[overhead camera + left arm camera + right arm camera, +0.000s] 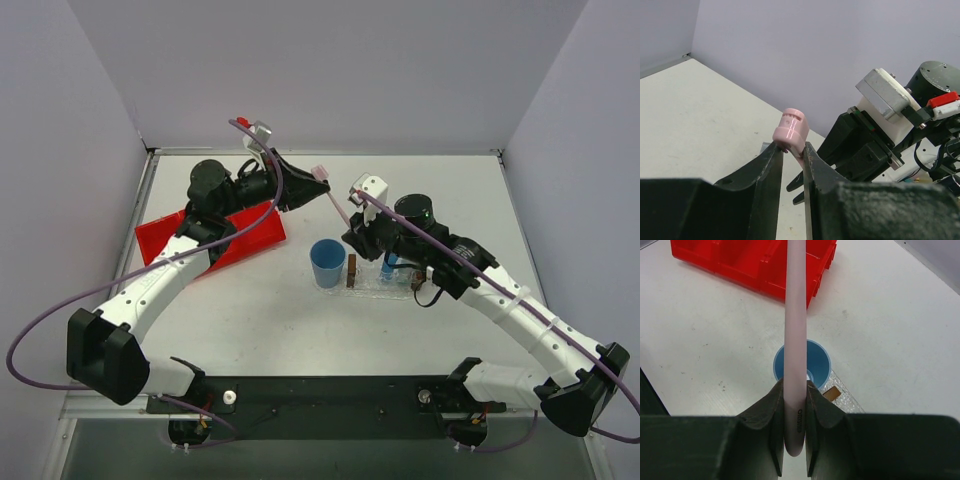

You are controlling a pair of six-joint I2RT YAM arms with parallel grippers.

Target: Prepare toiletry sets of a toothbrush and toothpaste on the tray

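The pale pink toothbrush (pixel 336 200) hangs in the air between my two grippers, behind the blue cup. My right gripper (pixel 352 226) is shut on its handle end (pixel 795 405), and the shaft (pixel 795 315) runs up and away from the jaws. My left gripper (pixel 313 180) has its fingertips closed round the neck just under the pink head (pixel 790 131). The clear tray (pixel 375 288) with brown end blocks lies under the right arm, and a blue toothpaste tube (pixel 388 265) shows in it.
A blue cup (pixel 327 262) stands on the left end of the tray, directly below the toothbrush in the right wrist view (pixel 816 362). A red bin (pixel 165 240) sits at the back left under the left arm. Grey walls close in the back and sides.
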